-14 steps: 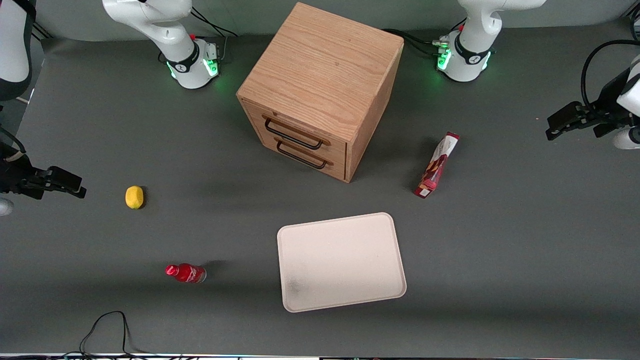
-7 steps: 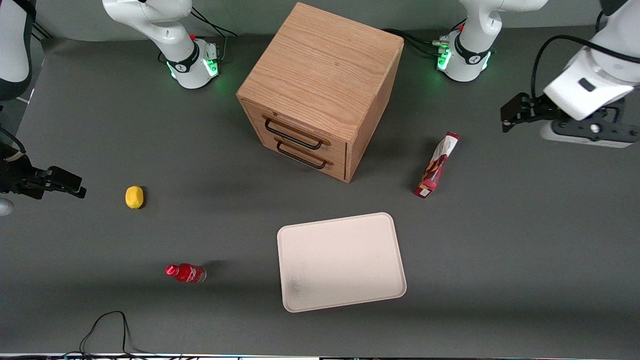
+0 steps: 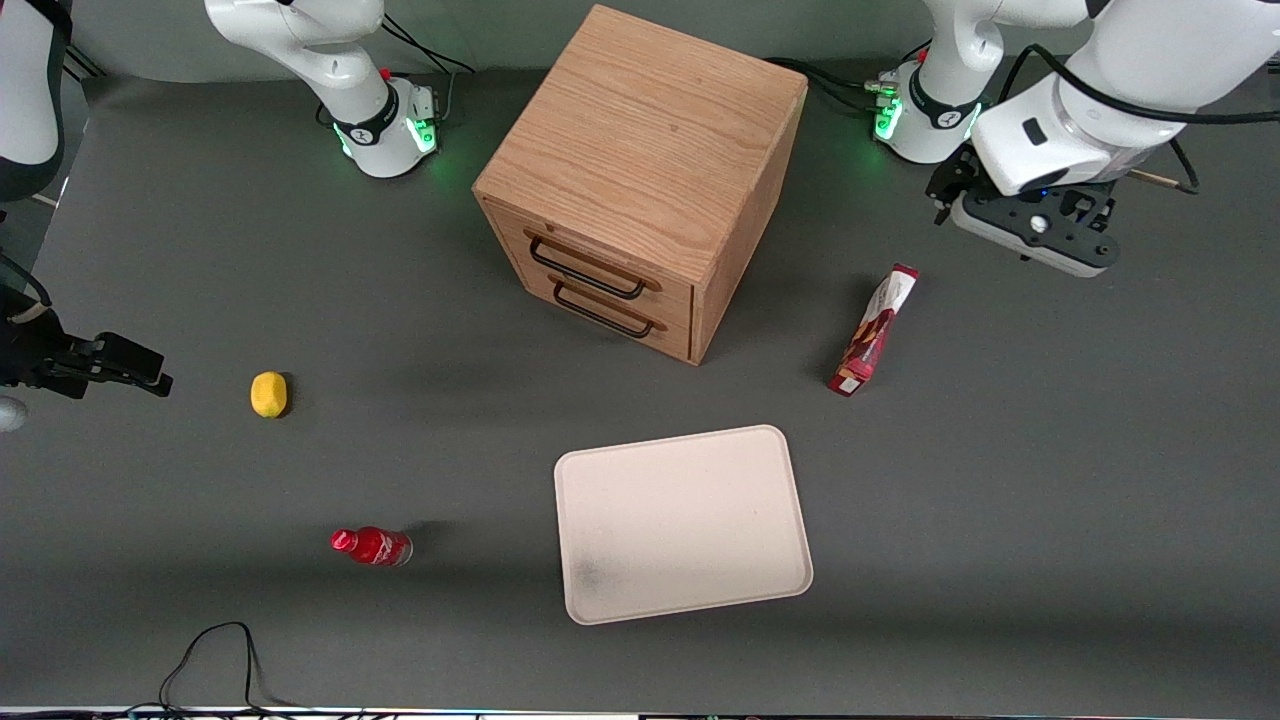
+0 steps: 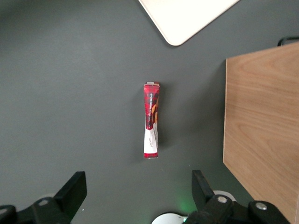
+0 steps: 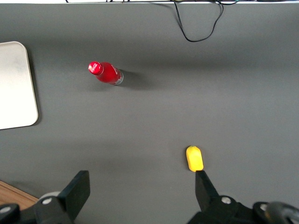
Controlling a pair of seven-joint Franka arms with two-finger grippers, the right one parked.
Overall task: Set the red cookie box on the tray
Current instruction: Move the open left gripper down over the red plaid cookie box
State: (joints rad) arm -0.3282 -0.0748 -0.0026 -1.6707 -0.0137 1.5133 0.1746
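From the front we pick up the left arm's gripper [image 3: 1030, 228] high over the table near its own base, farther from the camera than the red cookie box [image 3: 873, 330] and touching nothing. A second ago it sat out at the working arm's edge of the picture; now it has swung inward and turned its fingers downward, while the box, the tray [image 3: 682, 522] and everything else have stayed put. The box is a long, narrow carton, glossy red with a white end panel, lying on the matte grey table [image 3: 1050, 480] just beside the wood-grain drawer cabinet [image 3: 640, 180], well apart from the smooth cream tray with rounded corners nearer the camera. Over to the left wrist view: we see the gripper [image 4: 138, 189] with fingers [image 4: 72, 191] spread wide and empty, the red cookie box [image 4: 151, 120] lying lengthwise between their lines, a tray [image 4: 187, 18] corner and the cabinet [image 4: 261, 130] top's oak grain alongside. The right wrist view gives us a small red bottle [image 5: 105, 73] and a yellow lemon-like object [image 5: 194, 158].
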